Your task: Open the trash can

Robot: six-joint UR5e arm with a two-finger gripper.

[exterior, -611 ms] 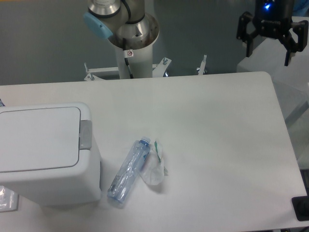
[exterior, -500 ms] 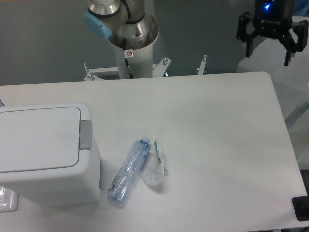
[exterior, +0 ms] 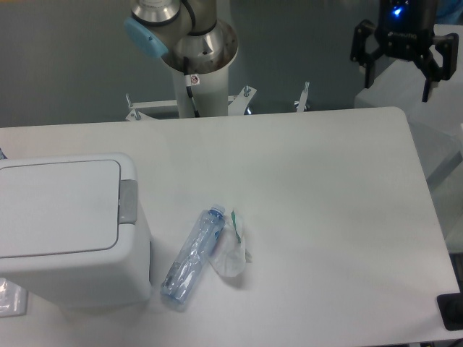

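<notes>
White plastic, the trash can (exterior: 69, 231) sits at the desk's (exterior: 318, 217) near left edge, lid flat and shut, its grey tab (exterior: 128, 201) on the right rim. Just right of the can lie a clear bottle (exterior: 191, 257) and a crumpled wrapper (exterior: 231, 249), touching. Far beyond, up past the desk's back right corner, my fingers (exterior: 400, 65) hang spread apart, holding nothing.

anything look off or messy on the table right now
A clear plastic bottle lies on its side just right of the trash can, with a crumpled clear wrapper against it, like litter outside the bin. The bin's lid is shut. The gripper hangs open, far off at the back right.
</notes>
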